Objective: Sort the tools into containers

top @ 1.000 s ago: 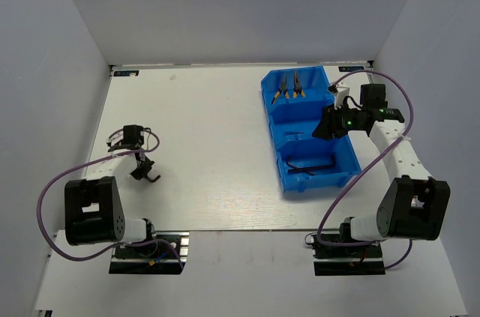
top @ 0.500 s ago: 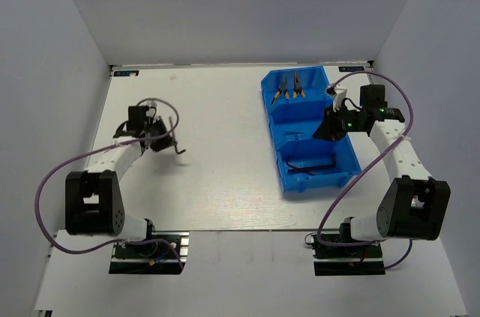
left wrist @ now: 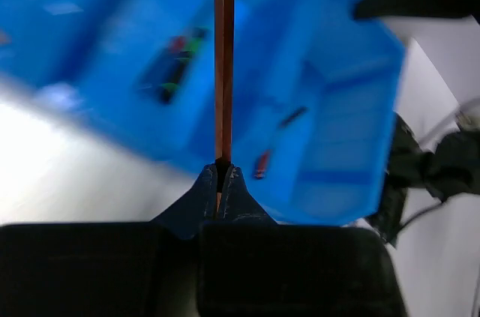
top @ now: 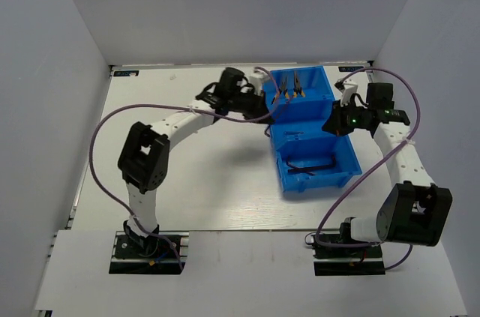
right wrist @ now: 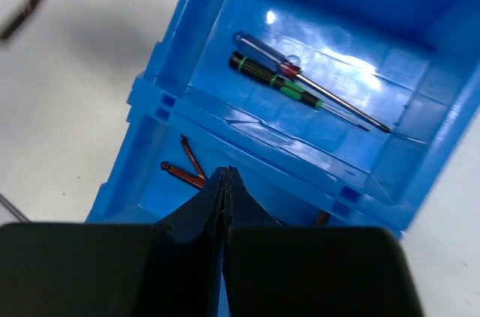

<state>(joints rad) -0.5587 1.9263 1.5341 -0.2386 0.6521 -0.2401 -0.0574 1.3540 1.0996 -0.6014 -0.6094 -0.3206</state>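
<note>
White table (top: 187, 174), pale walls (top: 225, 10) on three sides. Top view: blue bin (top: 279, 148) sits at right-centre. Pliers (top: 289, 91) are in its far compartment and dark hex keys (top: 311, 165) in the near one. Screwdrivers (top: 300, 135) in the middle one show only as tiny marks. My left gripper (top: 262, 111) reaches across to the bin's left edge, with a thin hex key (top: 268, 127) hanging just beside the bin wall. My right gripper (top: 330, 122) is over the bin's right side.

Left wrist view: blurred. Left gripper (left wrist: 223, 171) is clenched on the hex key (left wrist: 223, 62), a thin brownish rod pointing straight away from the fingers. Bin (left wrist: 330, 107) lies below it, contents smeared.

Right wrist view: right gripper (right wrist: 225, 174) is pinched fully together, nothing between the fingers. It is above the divider between two compartments of the bin (right wrist: 161, 100). Screwdrivers (right wrist: 274, 79) lie side by side, touching, in the farther compartment. Hex keys (right wrist: 187, 171) are in the nearer one, partly hidden by my fingers. Table (right wrist: 75, 70) at left.
</note>
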